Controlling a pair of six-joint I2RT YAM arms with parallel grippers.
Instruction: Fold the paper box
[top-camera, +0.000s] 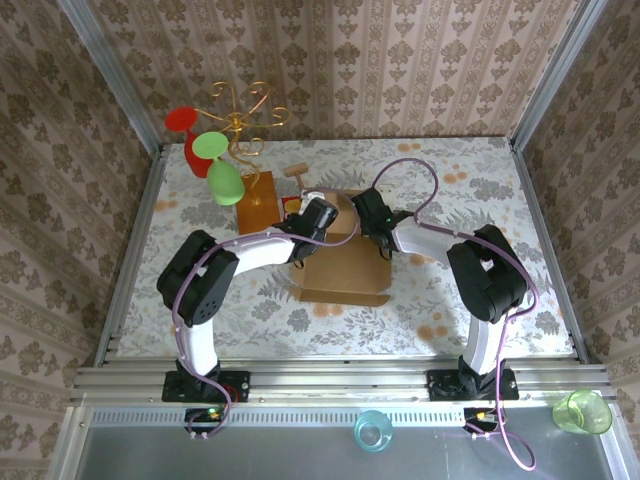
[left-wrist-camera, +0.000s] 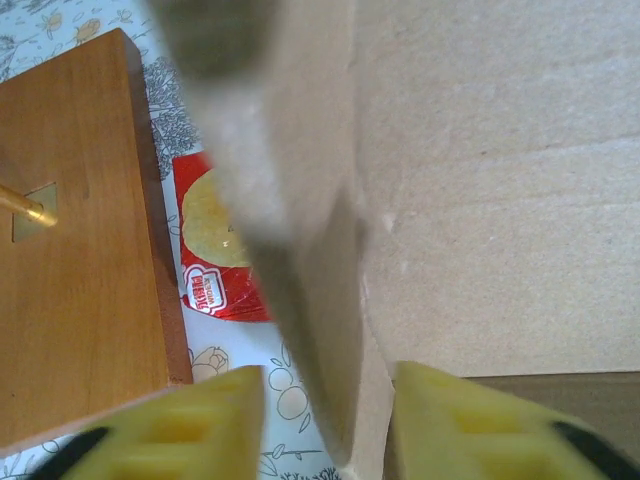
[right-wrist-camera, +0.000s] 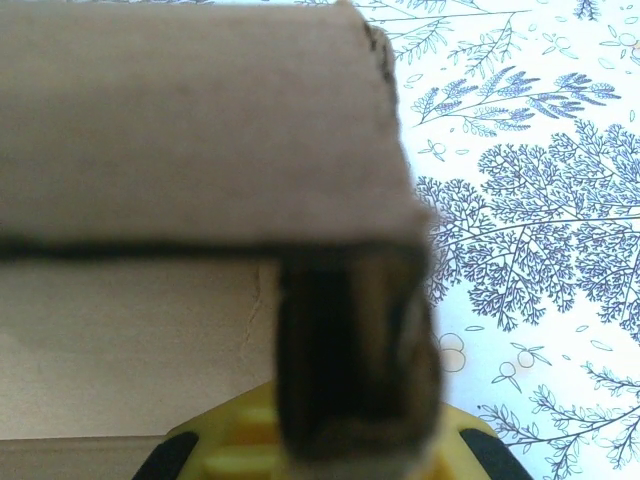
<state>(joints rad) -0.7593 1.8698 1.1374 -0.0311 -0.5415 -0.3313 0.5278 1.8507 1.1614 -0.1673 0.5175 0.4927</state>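
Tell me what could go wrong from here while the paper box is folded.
1. The left tool stands open around a flap of the paper box; the flap may fall back unfolded.
2. The right tool alone grips the box; pulling could drag or tilt it.
3. The wooden board and red packet lie close beside the box; a swinging flap could hit them.

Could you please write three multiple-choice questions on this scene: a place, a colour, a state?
1. The red packet lies: A between the board and the box; B inside the box; C on the board.
2. The near-right cup is: A red; B blue; C green.
3. The left gripper is: A shut on the board; B open astride a box wall; C shut on the packet.
Answers: A, it sits between them; C, plainly green from above; B, fingers apart either side of cardboard.
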